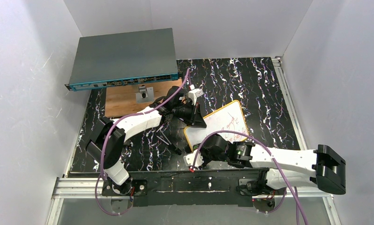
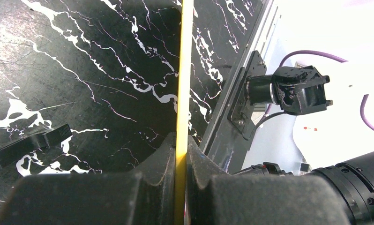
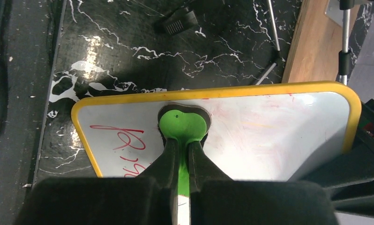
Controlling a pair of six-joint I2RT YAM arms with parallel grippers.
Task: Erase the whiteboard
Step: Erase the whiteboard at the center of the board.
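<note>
The whiteboard (image 1: 227,123) has a yellow frame and is held tilted over the black marble table. In the right wrist view the whiteboard (image 3: 279,131) shows red writing (image 3: 119,139) at its left and faint pink smears at its right. My left gripper (image 1: 198,121) is shut on the board's yellow edge (image 2: 183,84), which runs between its fingertips (image 2: 180,143). My right gripper (image 1: 212,143) is shut on a green eraser (image 3: 183,125), which rests on the board near its left edge. The right gripper (image 3: 181,145) is over the board's near-left part.
A grey network switch (image 1: 124,58) stands at the back left, with a wooden board (image 1: 124,101) and a small metal stand (image 1: 144,93) in front of it. A black ribbed piece (image 3: 178,21) and thin rods (image 3: 272,42) lie on the table left of the whiteboard. White walls enclose the table.
</note>
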